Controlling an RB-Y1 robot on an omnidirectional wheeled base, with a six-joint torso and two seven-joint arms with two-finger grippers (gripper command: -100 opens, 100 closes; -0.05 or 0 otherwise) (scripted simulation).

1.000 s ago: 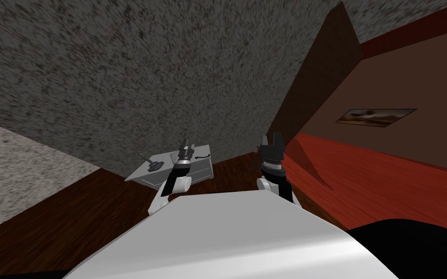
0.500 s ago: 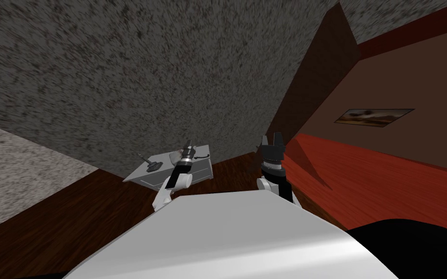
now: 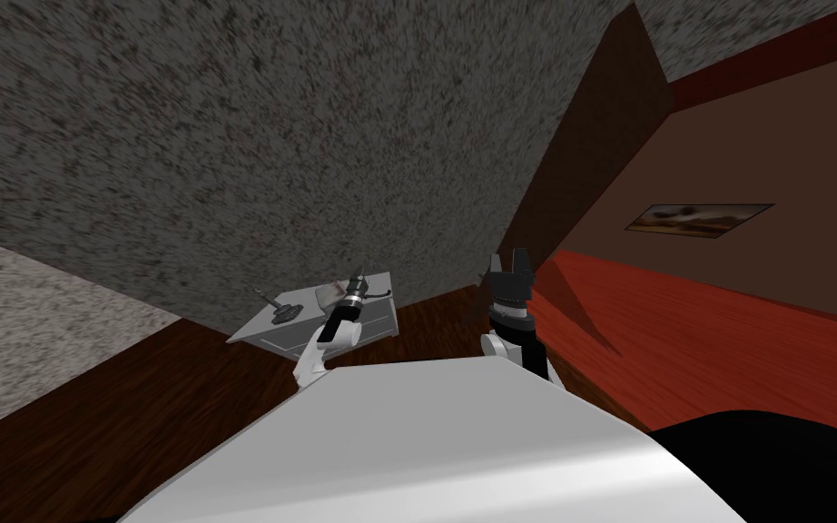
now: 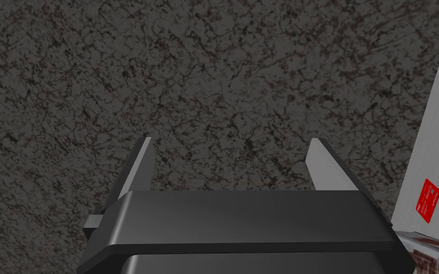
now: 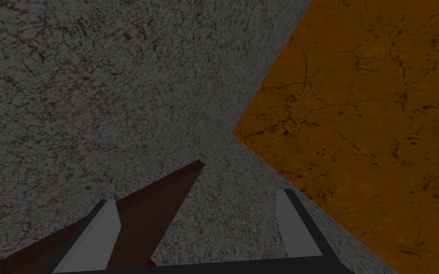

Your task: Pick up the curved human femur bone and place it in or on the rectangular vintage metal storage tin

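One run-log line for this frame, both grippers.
left gripper: open, empty, above grey table | right gripper: open, empty | tin: on table beside left gripper

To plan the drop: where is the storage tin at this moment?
In the head view, the tin sits on the grey table at my front left, between a dark object and the left gripper.

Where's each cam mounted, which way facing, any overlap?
Head view: on the head, steeply down-forward, rolled; low grey table by speckled wall, left gripper at table, right gripper aside.
Left wrist view: left hand, along its open fingers at that wall; table top with red card alongside.
Right wrist view: right hand, open fingers, facing away from the table.
Shared: head and left wrist both show table and wall.
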